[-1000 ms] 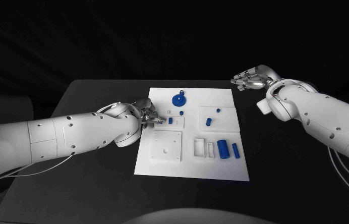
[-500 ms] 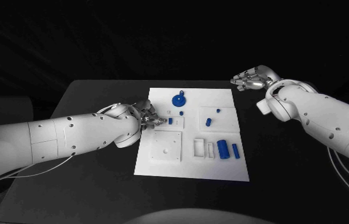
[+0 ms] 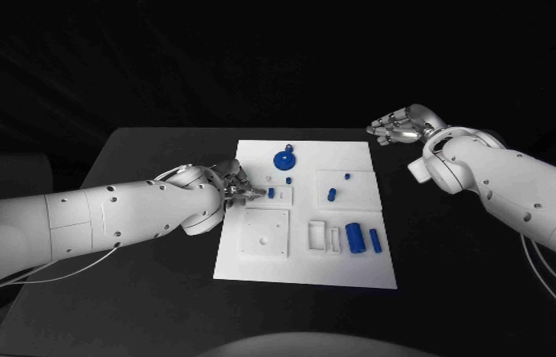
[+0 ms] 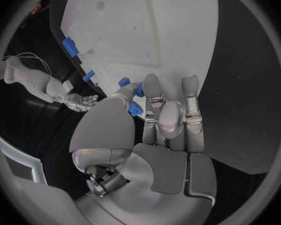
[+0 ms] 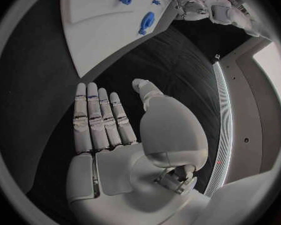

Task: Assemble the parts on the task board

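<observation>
Centrally on the black table (image 3: pixel 151 144): white task board (image 3: pixel 307 272), long side running away from the robot

Left hand (image 3: pixel 235 182) at the board's left edge, about halfway along it; fingers drawn narrow, with thumb and fingers meeting around a small blue part (image 4: pixel 135 109) in the left wrist view; held, as far as that view tells, just over the board surface. Small blue peg (image 3: pixel 271 191) just beside those fingertips in the head view

Right hand (image 3: pixel 398 125) off the board, beyond its far right corner and well apart from any part; fingers straight and side by side, thumb set apart, nothing between them, palm bare in the right wrist view (image 5: pixel 103 122)

Near the far end of the board: round blue disc (image 3: pixel 284 161). Mid-board, right of the left hand: short blue peg (image 3: pixel 332 194). Nearer the robot: 2 blue cylinders (image 3: pixel 354 238), side by side to the right of a white square block (image 3: pixel 265 232)
</observation>
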{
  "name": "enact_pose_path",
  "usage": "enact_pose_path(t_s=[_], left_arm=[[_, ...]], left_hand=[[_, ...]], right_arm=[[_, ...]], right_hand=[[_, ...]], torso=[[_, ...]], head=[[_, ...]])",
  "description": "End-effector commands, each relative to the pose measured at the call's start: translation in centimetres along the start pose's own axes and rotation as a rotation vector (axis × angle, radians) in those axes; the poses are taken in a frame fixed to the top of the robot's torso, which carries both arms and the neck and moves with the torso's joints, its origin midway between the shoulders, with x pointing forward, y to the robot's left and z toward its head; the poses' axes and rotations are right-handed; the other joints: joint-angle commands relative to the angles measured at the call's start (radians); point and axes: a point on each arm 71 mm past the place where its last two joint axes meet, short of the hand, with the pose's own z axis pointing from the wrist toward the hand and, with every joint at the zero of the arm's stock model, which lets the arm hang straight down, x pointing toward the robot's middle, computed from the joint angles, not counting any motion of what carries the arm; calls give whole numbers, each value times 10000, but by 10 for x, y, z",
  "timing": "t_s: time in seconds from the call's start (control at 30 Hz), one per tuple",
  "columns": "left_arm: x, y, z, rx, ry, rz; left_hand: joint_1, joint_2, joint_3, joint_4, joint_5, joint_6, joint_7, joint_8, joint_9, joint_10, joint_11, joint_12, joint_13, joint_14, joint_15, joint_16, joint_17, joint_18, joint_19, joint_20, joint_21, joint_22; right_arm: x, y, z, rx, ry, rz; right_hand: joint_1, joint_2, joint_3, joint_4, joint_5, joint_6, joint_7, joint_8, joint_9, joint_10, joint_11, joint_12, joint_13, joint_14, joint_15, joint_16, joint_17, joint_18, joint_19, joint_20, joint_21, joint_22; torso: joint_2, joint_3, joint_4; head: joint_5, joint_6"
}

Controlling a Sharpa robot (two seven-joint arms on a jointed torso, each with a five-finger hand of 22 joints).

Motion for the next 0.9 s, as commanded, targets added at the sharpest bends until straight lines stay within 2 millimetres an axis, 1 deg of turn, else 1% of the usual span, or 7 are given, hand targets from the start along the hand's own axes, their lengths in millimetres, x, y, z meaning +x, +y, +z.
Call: enact_pose_path(t_s=[0.03,0.23,0.27,0.33,0.43,0.8,0.9], left_arm=[[9,2,0,-161,514,117],[10,3,0,-175,612,179],[10,3,0,-180,621,186],[10,3,0,-191,626,197],[10,3,0,-204,620,205],[10,5,0,-251,755,306],[10,5,0,-256,825,349]], left_hand=[[4,-180,-33,13,-67,-23,-13,-37,-18,526,0,-33,-11,5,-83,-31,7,-26,9,-59,-42,161],[39,-369,-262,48,-241,17,-12,-65,-58,525,4,-63,-23,-1,-77,-45,11,-18,-17,-34,-81,159],[24,-377,-286,74,-321,26,-12,-64,-59,526,3,-64,-23,-4,-72,-48,9,-20,-25,-30,-87,160],[-3,-367,-317,127,-690,54,-9,-45,-48,525,9,-79,-26,-17,-59,-58,-3,-26,-49,-14,-101,162],[-56,-409,-369,213,-890,37,3,-46,-41,525,16,-96,-27,-23,-58,-72,-20,-11,-51,-3,-109,163],[-53,-516,-549,200,-1088,31,20,-37,-29,523,28,-131,-25,-45,-49,-101,-42,11,-66,26,-133,165],[-17,-541,-696,102,-1118,15,29,-43,-31,522,37,-166,-23,-73,-34,-108,-52,11,-95,44,-149,170]], right_arm=[[1,1,0,-85,95,-12],[0,0,0,-65,78,-18],[0,0,0,-63,76,-19],[0,0,0,-61,73,-19],[0,0,0,-59,71,-19],[0,-2,-1,-35,79,-24],[1,-2,-1,-32,104,-24]], right_hand=[[41,-42,55,-21,28,7,78,-24,-10,-43,-1,35,-13,-80,-18,-7,-16,-64,-61,-15,-7,-12],[41,-42,55,-21,28,7,78,-24,-10,-43,-1,35,-13,-80,-18,-7,-16,-64,-61,-15,-7,-12],[47,-43,55,-26,31,-2,80,-26,-10,-52,2,31,-13,-90,-14,-11,-15,-66,-71,-12,-8,-12],[47,-43,55,-26,31,-2,80,-26,-10,-52,2,31,-13,-90,-14,-11,-15,-66,-71,-12,-8,-12],[46,-45,54,-27,28,-6,80,-27,-10,-54,4,31,-13,-99,-13,-14,-16,-68,-82,-9,-9,-13],[46,-45,54,-27,28,-6,80,-27,-10,-54,4,31,-13,-99,-13,-14,-16,-68,-82,-9,-9,-13],[46,-45,54,-27,28,-6,80,-27,-10,-54,4,31,-13,-99,-13,-14,-16,-68,-82,-9,-9,-13]], torso=[[1,0,0],[-1,-5,1],[0,-4,1],[2,-4,1],[1,-4,4],[0,-4,5],[2,-4,6]], head=[[-6,-9],[-26,-7],[-27,-7],[-27,-6],[-25,-7],[-13,-8],[-10,2]])
